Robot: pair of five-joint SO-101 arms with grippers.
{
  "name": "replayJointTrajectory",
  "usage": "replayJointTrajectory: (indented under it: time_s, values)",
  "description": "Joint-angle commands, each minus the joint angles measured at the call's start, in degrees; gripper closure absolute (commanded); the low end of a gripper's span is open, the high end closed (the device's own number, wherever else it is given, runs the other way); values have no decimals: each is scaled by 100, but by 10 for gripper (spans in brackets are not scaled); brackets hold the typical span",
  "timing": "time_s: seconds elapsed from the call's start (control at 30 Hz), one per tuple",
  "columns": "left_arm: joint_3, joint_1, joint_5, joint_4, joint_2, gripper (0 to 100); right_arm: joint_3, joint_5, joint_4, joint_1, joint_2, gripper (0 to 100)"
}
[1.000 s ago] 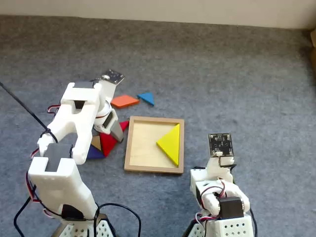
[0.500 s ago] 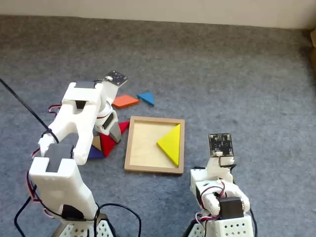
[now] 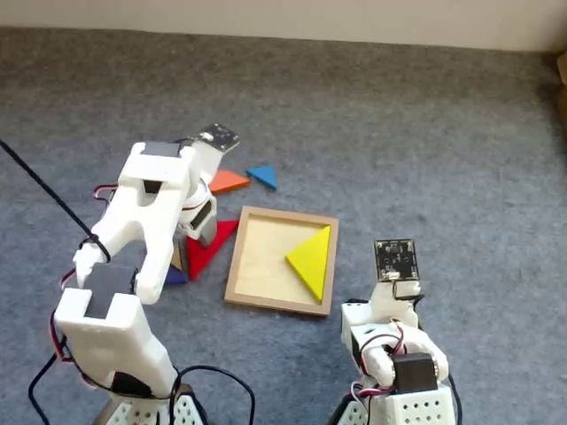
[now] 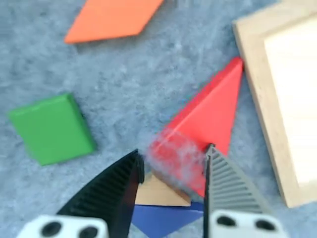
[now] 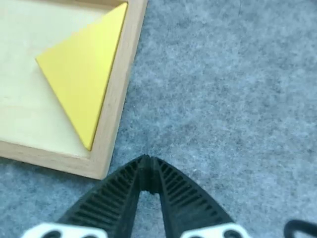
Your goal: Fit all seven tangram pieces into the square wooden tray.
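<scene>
A large triangle (image 3: 312, 259) lies in the tray (image 3: 233, 262) at its right; a parallelogram (image 3: 229, 181) and small triangle (image 3: 262, 175) lie behind.

You're looking down on a grey short-pile carpet (image 3: 443, 133) that covers the whole work surface under even, soft light. Along its far edge you have a pale strip (image 3: 292, 18), either wall or skirting.

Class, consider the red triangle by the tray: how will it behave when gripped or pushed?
The red triangle looks like a thick, straight-edged slab, so it is probably stiff and light. Lying flat, it should slide rather than roll, though the grey carpet may drag.
</scene>
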Motion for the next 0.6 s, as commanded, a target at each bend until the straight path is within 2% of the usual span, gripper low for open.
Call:
replayJointTrajectory:
  time_s: [0.0, 0.27, 0.57]
  values:
    - [-171, 356, -18, 378, -92, 836, 857, -26, 40, 48, -92, 984]
    - [-127, 400, 220, 668, -936, 870, 857, -26, 40, 48, -92, 984]
    - [277, 875, 229, 870, -1815, 870, 857, -26, 40, 48, -92, 984]
